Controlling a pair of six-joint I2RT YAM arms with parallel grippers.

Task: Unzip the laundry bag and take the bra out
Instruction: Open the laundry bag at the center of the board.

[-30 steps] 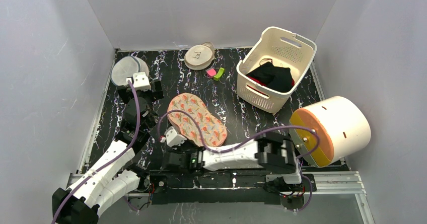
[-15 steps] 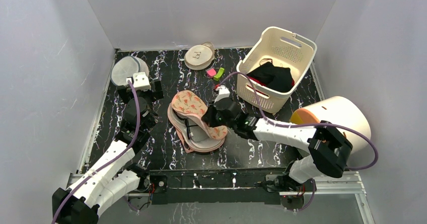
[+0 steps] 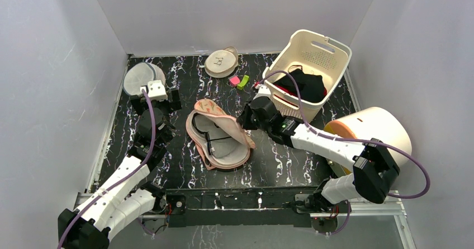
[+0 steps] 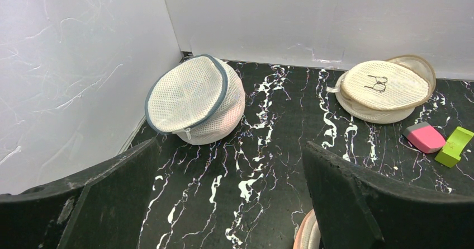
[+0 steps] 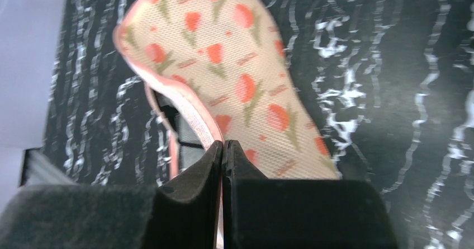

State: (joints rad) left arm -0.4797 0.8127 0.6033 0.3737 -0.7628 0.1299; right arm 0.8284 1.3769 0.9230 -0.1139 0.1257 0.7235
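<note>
The laundry bag (image 3: 226, 156) lies unzipped at mid-table, its tulip-print upper flap (image 3: 215, 110) lifted and tilted back. Inside rests the grey bra (image 3: 217, 144) with dark straps. My right gripper (image 3: 244, 125) is shut on the pink trim at the flap's right edge; in the right wrist view the jaws (image 5: 223, 146) pinch that trim with the printed flap (image 5: 240, 75) spread out beyond them. My left gripper (image 3: 156, 100) stands wide open and holds nothing, left of the bag, facing the domed pouch. A sliver of the bag's pink edge (image 4: 307, 235) shows by its right finger (image 4: 363, 204).
A grey-white domed pouch (image 4: 195, 98) sits in the far left corner, and a beige disc pouch (image 4: 385, 87) at the far middle. Beside that pouch lie pink (image 4: 425, 137) and green (image 4: 454, 146) blocks. A cream basket (image 3: 321, 39) holds black clothes. A white drum (image 3: 380, 137) lies on the right.
My right arm swung from the bag's near-left end over to its right side, staying shut. The bag went from flat and closed to open, its top flap pulled up. The left arm stayed still.
</note>
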